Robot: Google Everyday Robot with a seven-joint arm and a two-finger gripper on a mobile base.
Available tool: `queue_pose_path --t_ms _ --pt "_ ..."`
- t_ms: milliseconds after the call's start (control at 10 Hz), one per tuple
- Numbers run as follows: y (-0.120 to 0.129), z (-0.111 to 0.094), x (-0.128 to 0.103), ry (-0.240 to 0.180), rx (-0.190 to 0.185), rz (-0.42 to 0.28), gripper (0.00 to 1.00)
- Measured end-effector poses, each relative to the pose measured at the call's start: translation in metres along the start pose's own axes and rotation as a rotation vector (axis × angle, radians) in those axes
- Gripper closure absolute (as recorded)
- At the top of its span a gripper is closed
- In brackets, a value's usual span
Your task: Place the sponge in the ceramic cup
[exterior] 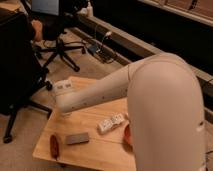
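1 white robot arm [150, 95] fills the right side of the camera view and stretches leftward over a low wooden table [97, 154]. Its end effector [62, 101] hangs above the table's far-left corner, and from this angle it cannot be told whether the end effector is wide or narrow. The sponge [77, 138], a flat grey-brown rectangle, lies on the table toward the front left, apart from the end effector and nearer the camera than it. Just left of the sponge, close to the table's left edge, lies a reddish oblong object [54, 145]. To the sponge's right, near the middle of the table, a white packet [111, 123] with printed markings lies slantwise. A rounded red shape [127, 135] shows just right of the packet, partly hidden behind the arm's bulky upper section, and what it is cannot be told. Beyond the table stand 2 black office chairs: 1 chair [60, 42] with a star-shaped wheeled base at the back, and another dark chair [17, 75] at the left edge of the view, close to the table's left side. Cables [100, 47] trail across the carpeted floor beside a long low ledge [135, 47] that runs diagonally behind the arm.
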Motion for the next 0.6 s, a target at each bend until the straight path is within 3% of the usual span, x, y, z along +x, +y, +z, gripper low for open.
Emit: queue_pose_path --t_ms 100,300,600 --pt "-0.02 -0.013 0.013 0.035 0.042 0.024 0.23" --pt "-0.063 -0.043 0.037 0.107 0.107 0.094 0.2" --pt "-0.083 -0.066 0.048 0.138 0.122 0.147 0.2"
